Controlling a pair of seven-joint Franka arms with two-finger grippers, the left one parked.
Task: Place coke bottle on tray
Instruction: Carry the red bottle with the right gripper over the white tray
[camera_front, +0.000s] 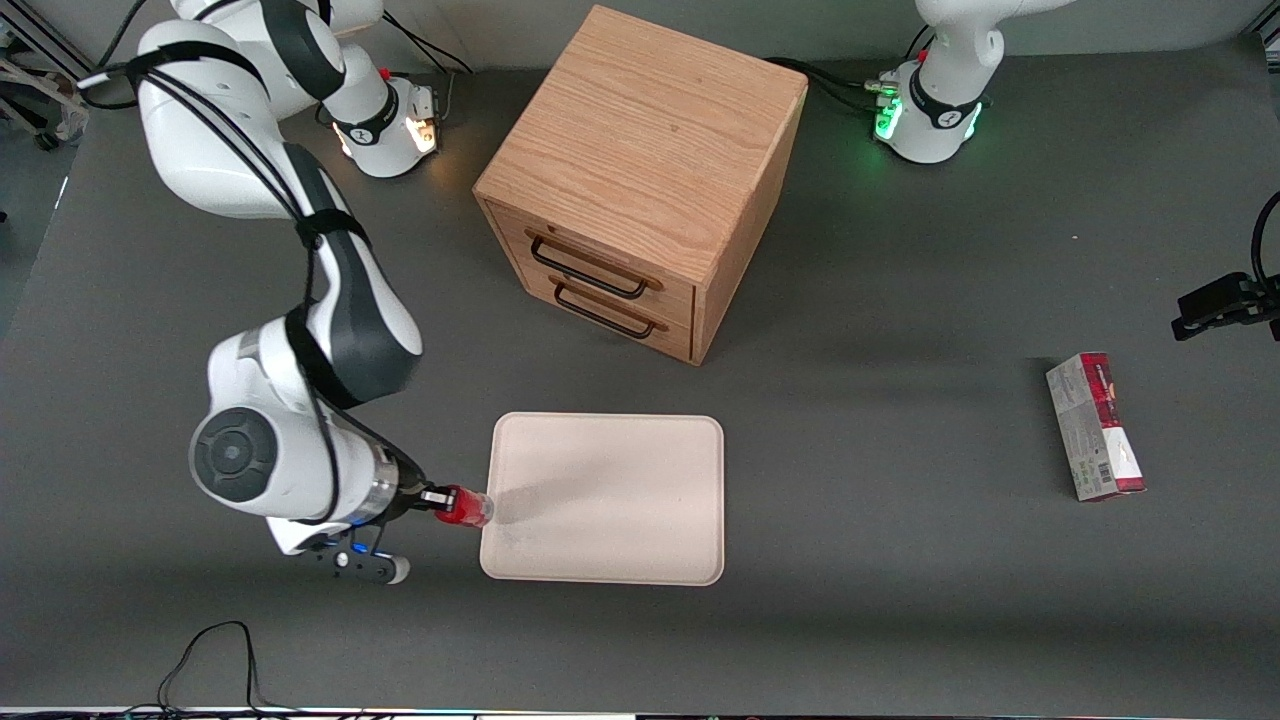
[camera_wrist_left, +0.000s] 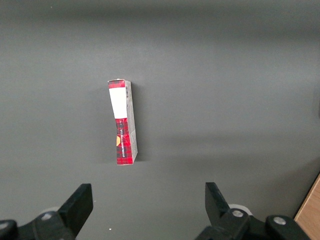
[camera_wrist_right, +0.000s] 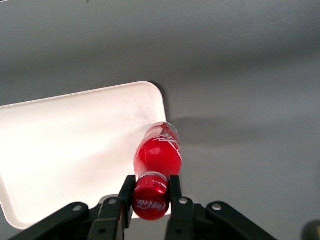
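From the front camera I see my gripper (camera_front: 432, 497) clamped on the cap end of the coke bottle (camera_front: 465, 506), which hangs upright in the air with its base at the cream tray's (camera_front: 610, 500) edge nearest the working arm. The oak drawer cabinet (camera_front: 640, 175) stands farther from the camera than the tray; a red-and-grey carton (camera_front: 1094, 426) lies toward the parked arm's end

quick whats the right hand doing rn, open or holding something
Right hand: shut on the coke bottle at its cap end, held at the edge of the tray toward the working arm's end.
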